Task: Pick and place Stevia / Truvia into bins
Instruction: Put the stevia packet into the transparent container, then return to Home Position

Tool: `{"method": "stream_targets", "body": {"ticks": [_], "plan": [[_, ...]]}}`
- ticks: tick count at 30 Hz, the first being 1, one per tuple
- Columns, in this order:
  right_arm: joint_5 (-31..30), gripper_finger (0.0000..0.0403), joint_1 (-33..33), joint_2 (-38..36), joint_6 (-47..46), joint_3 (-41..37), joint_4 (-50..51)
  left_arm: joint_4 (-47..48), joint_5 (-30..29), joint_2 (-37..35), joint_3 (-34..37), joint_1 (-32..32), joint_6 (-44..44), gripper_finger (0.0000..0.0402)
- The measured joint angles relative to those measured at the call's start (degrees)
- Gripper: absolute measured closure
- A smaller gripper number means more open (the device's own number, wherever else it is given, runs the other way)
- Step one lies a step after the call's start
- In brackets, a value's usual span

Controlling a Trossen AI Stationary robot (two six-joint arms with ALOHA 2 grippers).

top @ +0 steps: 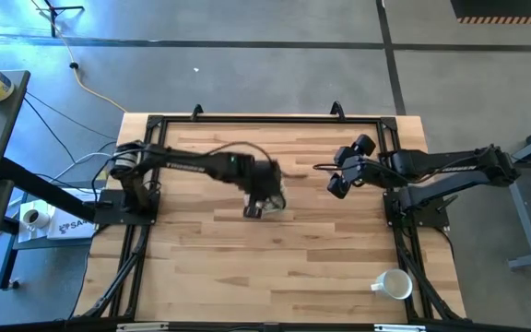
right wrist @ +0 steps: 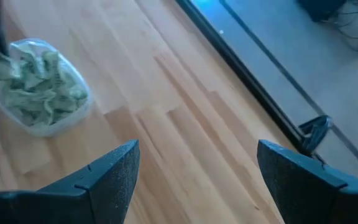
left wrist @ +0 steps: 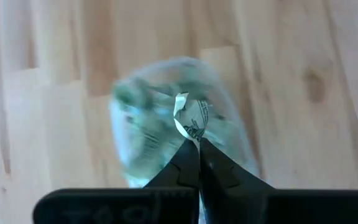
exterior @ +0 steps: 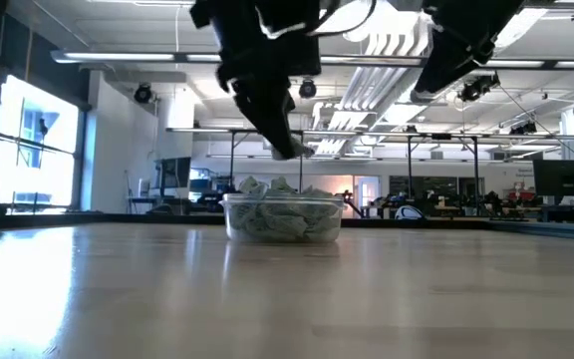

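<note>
A clear plastic bin (exterior: 283,221) sits near the table's middle, heaped with green and white sweetener packets (right wrist: 39,90). My left gripper (left wrist: 196,144) hangs above the bin (left wrist: 173,124), shut on one packet (left wrist: 188,115). In the low view that gripper (exterior: 292,150) is well above the bin's rim. My right gripper (right wrist: 197,168) is open and raised to the right of the bin (right wrist: 37,87), over bare wood. In the high view the left arm's head (top: 264,189) covers most of the bin. My left gripper pinches one packet between its two fingertips (left wrist: 188,152), at the packet's lower edge (left wrist: 192,132). The fingers come from above, pointing down. The packet is lifted clear above the bin, crumpled and sticking out past the fingertips.
A white mug (top: 395,284) stands near the table's near right corner. A dark frame (top: 265,118) runs around the table's edge. Bare wood lies free in front of the bin and to its left.
</note>
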State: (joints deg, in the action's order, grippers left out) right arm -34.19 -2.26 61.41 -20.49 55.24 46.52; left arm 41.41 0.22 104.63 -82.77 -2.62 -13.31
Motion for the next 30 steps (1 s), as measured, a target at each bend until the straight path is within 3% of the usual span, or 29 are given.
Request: {"method": "stream_targets", "body": {"ticks": [6, 12, 21, 25, 30], "plan": [[-0.1, 0.0089, 0.0, 0.0, -2.0, 0.0, 2.0, -1.4, 5.3, 1.4, -0.1, -6.3, 4.6, 0.0365], [-0.4, 0.0089, 0.0, 0.0, -3.2, 0.0, 2.6, -0.4, 9.6, 1.5, -0.1, -5.5, 10.1, 0.0295], [0.3, 0.0089, 0.0, 0.0, -3.2, 0.0, 2.6, 6.9, 3.0, -1.0, 0.0, -2.7, 14.7, 0.0189], [2.4, 0.0089, -0.7, 0.0, -3.1, 0.0, 2.6, 10.7, 0.8, -5.0, 0.0, -0.5, 17.7, 0.0186], [4.6, 0.0089, -2.3, 0.8, -4.0, 0.0, 1.8, 14.4, 0.2, -10.1, -0.1, 2.4, 25.9, 0.0215]]}}
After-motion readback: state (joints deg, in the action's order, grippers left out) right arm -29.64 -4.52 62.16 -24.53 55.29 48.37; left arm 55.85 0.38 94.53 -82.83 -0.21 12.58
